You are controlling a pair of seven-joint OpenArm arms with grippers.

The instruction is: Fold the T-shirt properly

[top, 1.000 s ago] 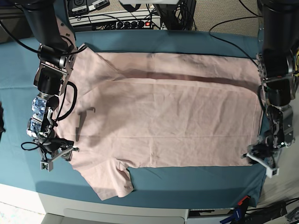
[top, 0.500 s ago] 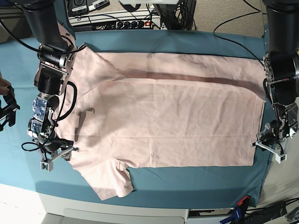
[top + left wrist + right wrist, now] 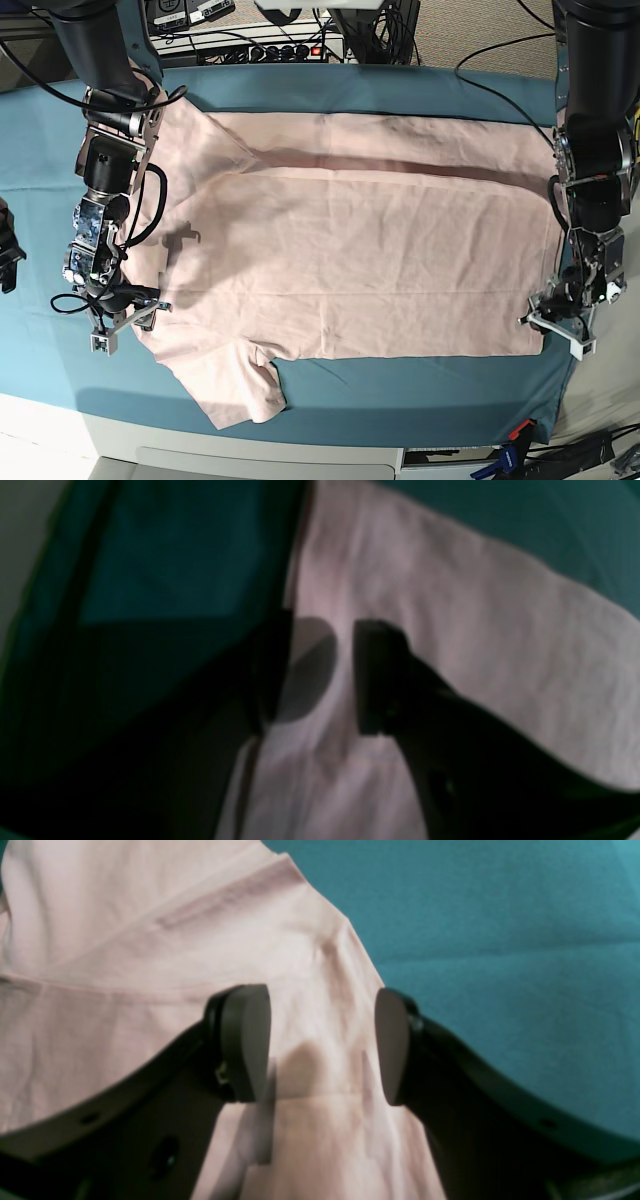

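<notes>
Across the teal table cloth (image 3: pixel 400 90) lies the pale pink T-shirt (image 3: pixel 350 240), spread flat, plain side up, its length running from the base view's left to right. One short sleeve (image 3: pixel 245 390) juts toward the near table edge at lower left; a long fold crease (image 3: pixel 400 165) runs along the far part of the body. Hem end sits at the view's right, shoulder end at its left.

Right gripper (image 3: pixel 118 322) — base view, left side, low over the shirt's shoulder edge just above the near sleeve. Right wrist view: both pads clearly apart, jaws open, pink cloth between and beneath them, nothing pinched. One pad (image 3: pixel 246 1042) is over shirt fabric, the other (image 3: pixel 391 1045) near the shirt's edge where teal cloth begins. A seam line (image 3: pixel 225 895) crosses the fabric ahead of the pads.

Left gripper (image 3: pixel 558 328) — base view, right side, at the shirt's near hem corner. Left wrist view is dark and blurred: the two fingers stand apart with pink cloth visible in the gap, so jaws read as open. One finger (image 3: pixel 380 675) is over the shirt; the other (image 3: pixel 270 670) sits along the shirt's edge against the teal cloth. Contact with fabric cannot be told.

Cables and a power strip (image 3: pixel 280 45) lie beyond the far table edge.
</notes>
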